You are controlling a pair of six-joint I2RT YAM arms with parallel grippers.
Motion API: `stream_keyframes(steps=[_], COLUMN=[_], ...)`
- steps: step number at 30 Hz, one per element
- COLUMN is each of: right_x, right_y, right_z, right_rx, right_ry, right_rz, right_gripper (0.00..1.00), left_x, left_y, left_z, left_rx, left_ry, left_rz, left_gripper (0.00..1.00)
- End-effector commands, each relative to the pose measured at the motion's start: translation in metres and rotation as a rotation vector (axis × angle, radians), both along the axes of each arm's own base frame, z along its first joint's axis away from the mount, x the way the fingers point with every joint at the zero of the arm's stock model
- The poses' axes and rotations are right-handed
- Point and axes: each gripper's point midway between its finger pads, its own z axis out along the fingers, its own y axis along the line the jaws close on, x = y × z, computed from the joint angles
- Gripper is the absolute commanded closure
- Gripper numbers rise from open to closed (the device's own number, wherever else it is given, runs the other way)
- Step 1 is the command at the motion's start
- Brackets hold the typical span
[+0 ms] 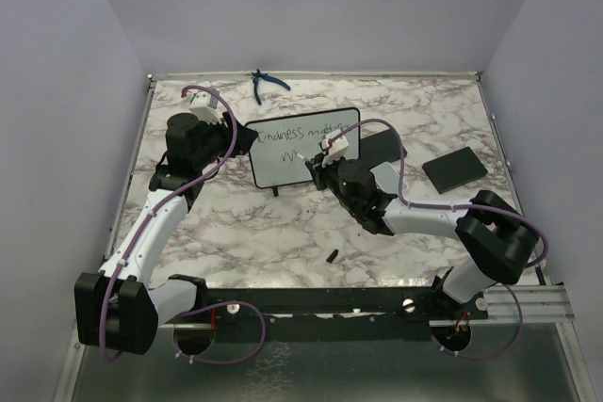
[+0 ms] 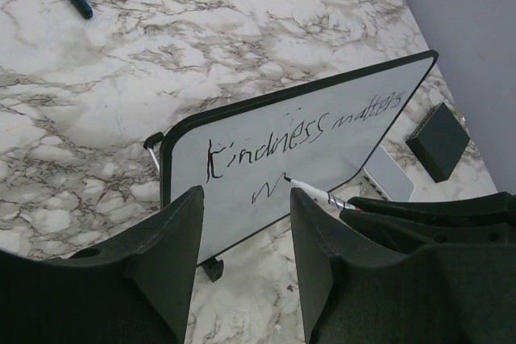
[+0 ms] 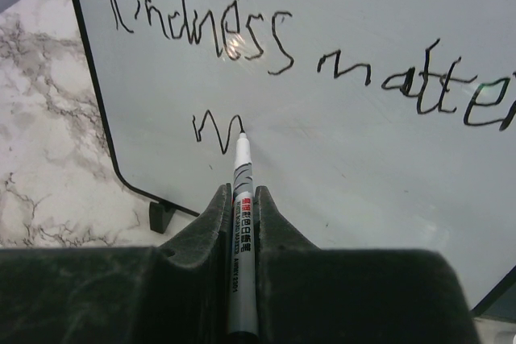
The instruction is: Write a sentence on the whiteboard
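Standing tilted on its feet at mid-table, the whiteboard has its long axis running left to right. The left gripper hangs partly open at the board's left end, holding nothing. The right gripper, nearer the writing, is clamped on the marker, whose tip touches the sentence at its unfinished second line. Blank board lies to the right of the tip.

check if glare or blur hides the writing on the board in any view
Right wrist view: one small glare spot on the board over the writing, letters readable, marker sharp. Left wrist view: writing clear but slanted, the left gripper's fingers, dark, fill the bottom. Top view: writing small and faint, the right arm covers the board's lower right part.
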Motion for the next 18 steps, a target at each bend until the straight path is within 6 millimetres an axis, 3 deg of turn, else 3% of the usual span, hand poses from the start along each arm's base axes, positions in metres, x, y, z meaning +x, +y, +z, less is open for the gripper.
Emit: stream_keyframes(steps=[1,18], right_x=[-0.0045,-0.0041], right_y=[-0.0098,-0.0098], right_z=[-0.0093,-0.0157], right_rx=[0.005,-0.012], right_ry=[0.026,0.034], right_rz=[-0.028,-0.029], right_gripper=[0.99,1.00], left_x=[-0.0049,-0.0057], left_y=[-0.0052,-0.0051], left_z=[0.0101,0.0121], left_rx=[-0.016,-0.015], left_ry=[-0.034,-0.041], left_rz=[-0.026,-0.025], left_gripper=[0.51,0.51])
